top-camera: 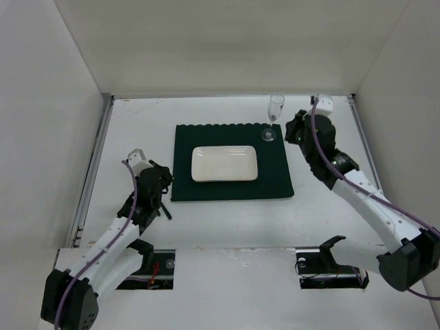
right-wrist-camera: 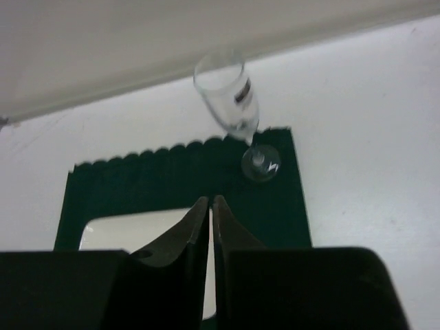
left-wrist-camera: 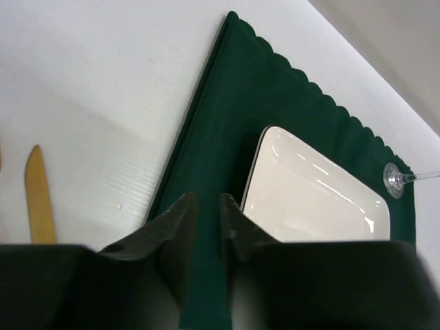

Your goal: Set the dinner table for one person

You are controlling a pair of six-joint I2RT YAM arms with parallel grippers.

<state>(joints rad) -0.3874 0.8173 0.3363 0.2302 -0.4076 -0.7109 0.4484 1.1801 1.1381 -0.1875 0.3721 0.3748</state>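
The white dinner table carries a dark green scallop-edged placemat with a white rectangular plate in its middle. A clear stemmed glass stands upright on the placemat's far right corner. My right gripper hangs just right of the glass, shut and empty; in the right wrist view the gripper is above the placemat with the glass ahead. My left gripper is at the placemat's left edge; in the left wrist view the gripper stands narrowly open and empty.
A gold-coloured knife lies on the table left of the placemat, seen best in the left wrist view. White walls enclose the table on the left, back and right. A metal rail runs along the left side.
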